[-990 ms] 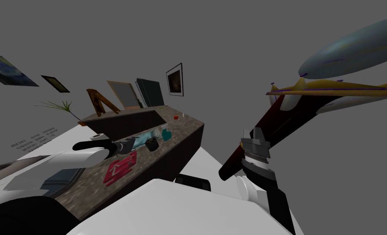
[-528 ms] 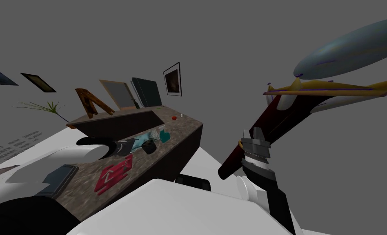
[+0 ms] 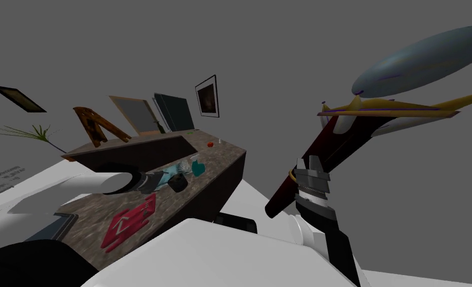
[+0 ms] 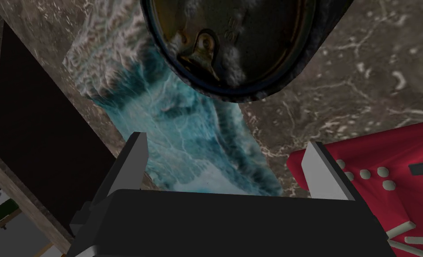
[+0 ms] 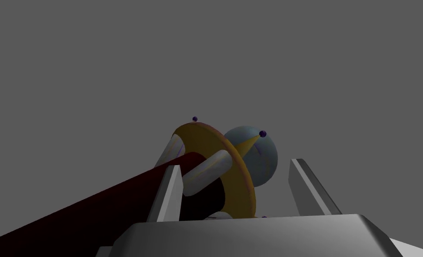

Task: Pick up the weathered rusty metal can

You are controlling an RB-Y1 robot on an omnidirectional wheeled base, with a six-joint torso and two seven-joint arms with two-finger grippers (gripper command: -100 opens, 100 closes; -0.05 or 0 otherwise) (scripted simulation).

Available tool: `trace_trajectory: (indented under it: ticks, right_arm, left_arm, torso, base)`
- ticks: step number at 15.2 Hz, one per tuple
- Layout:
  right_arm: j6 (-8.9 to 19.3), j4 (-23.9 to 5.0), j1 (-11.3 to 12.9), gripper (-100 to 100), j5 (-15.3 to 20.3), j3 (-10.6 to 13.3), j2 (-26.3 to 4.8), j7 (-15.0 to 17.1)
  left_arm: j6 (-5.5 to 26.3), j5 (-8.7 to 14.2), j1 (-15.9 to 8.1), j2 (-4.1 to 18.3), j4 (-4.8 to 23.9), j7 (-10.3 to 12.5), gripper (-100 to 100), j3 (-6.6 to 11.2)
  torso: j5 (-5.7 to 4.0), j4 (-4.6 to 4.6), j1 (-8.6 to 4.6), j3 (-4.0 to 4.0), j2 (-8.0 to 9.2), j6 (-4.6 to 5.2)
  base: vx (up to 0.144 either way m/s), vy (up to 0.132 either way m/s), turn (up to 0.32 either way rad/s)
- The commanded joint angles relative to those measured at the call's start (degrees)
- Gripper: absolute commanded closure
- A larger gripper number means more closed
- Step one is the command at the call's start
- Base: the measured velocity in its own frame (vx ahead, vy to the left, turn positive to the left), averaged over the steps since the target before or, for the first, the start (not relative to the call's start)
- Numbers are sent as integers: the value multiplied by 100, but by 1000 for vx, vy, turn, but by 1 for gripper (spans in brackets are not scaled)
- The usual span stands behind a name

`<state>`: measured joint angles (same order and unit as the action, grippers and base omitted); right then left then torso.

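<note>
Beyond left tool, spread and empty, dark can, lid end facing it.

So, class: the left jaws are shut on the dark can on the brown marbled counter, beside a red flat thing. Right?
Not quite: the left jaws stand open, with the dark can ahead of their tips, not between them, as the left wrist view shows. The rest holds: the can is on the brown marbled counter, beside a red flat thing.
</note>
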<state>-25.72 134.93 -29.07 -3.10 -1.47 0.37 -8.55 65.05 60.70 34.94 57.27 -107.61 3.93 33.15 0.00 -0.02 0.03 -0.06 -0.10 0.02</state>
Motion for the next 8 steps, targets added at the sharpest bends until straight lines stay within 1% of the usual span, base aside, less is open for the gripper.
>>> trace_trajectory:
  ticks: [1,2,3,5,6,8]
  right_arm:
    - [0,0,0,0,0,0,0,0]
    - [0,0,0,0,0,0,0,0]
    - [0,0,0,0,0,0,0,0]
    - [0,0,0,0,0,0,0,0]
    - [0,0,0,0,0,0,0,0]
    - [0,0,0,0,0,0,0,0]
  left_arm:
    - [286,161,-28,125,49,29,-100,6]
    - [378,161,-28,125,49,29,-100,6]
    - [522,367,-69,294,119,56,-100,-5]
    - [716,367,-69,294,119,56,-100,-5]
    - [866,562,-111,460,185,81,-100,-22]
    - [1037,562,-111,460,185,81,-100,-22]
  torso:
    - [0,0,0,0,0,0]
    - [0,0,1,-1,-1,-1]
    - [1,0,1,0,0,-3]
    - [1,0,2,-1,-2,-1]
    - [1,0,1,0,0,-3]
    - [1,-1,2,-1,-2,-1]
  base:
    - [24,22,-100]
    - [20,19,-43]
    - [22,20,-84]
    - [21,21,-70]
    - [22,22,-75]
    - [19,20,-67]
